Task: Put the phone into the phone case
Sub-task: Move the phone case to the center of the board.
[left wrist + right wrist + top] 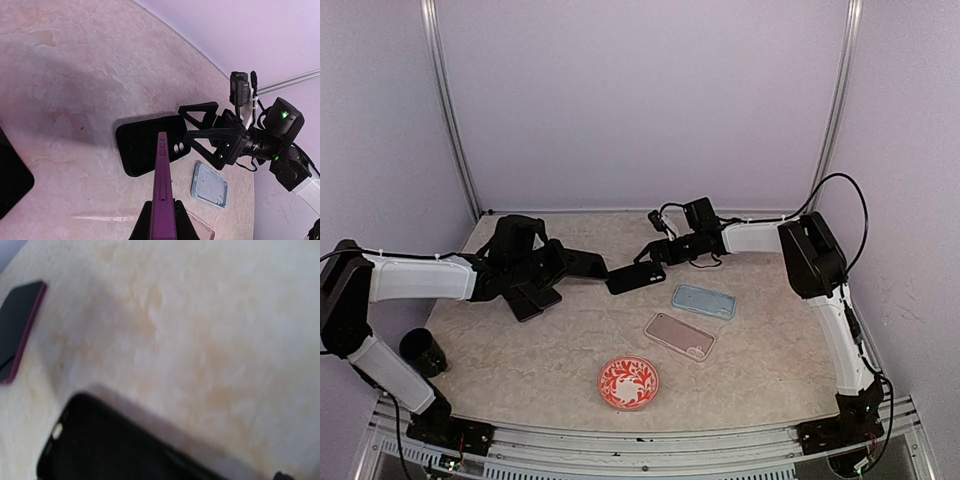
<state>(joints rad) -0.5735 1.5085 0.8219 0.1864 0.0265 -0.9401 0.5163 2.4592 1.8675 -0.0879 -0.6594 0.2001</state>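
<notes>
1. Purple-edged phone (162,185): a slim dark-screened handset, held edge-on with its side buttons showing in the left wrist view. Its free end points at the black case, and it is raised off the bench.
2. Left gripper (161,221): jaws closed on the lower end of the phone, one finger on each flat face.
3. Black rubbery phone case (636,277): lies flat on the bench with its open side up, between the two grippers. Its camera cut-out is at the end nearer the right gripper.
4. Right gripper (186,124): jaws spread wide and holding nothing, poised at the cut-out end of the case. Whether a finger touches the case cannot be told.
5. Beige marbled bench (520,370): carries all the items.
6. Pale blue phone case (704,300): flat, near the black case on the right arm's side.
7. Pinkish translucent phone case (680,335): flat, just beside the blue one, nearer the arm bases.
8. Red round plate with white leaf pattern (628,382): near the front edge.
9. Black flat slab (525,303): lies beneath the left arm.
10. Black cylinder (423,350): stands near the left arm's base.
</notes>
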